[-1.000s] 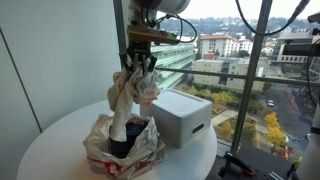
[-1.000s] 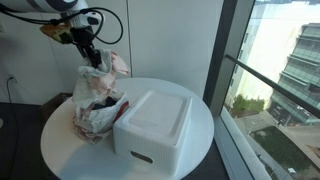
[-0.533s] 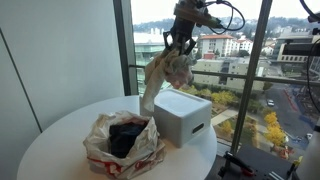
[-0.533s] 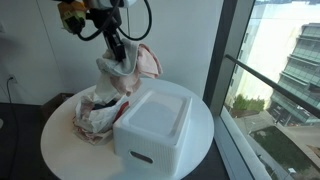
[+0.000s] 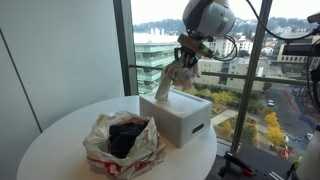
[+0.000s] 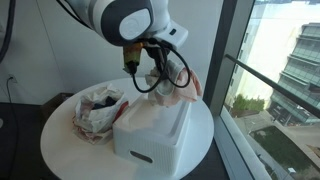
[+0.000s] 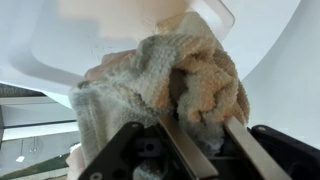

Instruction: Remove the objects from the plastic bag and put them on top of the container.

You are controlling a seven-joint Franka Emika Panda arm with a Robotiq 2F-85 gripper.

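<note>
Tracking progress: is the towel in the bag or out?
Out: the gripper holds the towel over the container, apart from the bag.

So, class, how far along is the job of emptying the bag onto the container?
Done: the cloth is out of the plastic bag. In hand: the fingers grip it, hanging over the white container. Left: release it there, then fetch the dark item lying in the bag.
</note>
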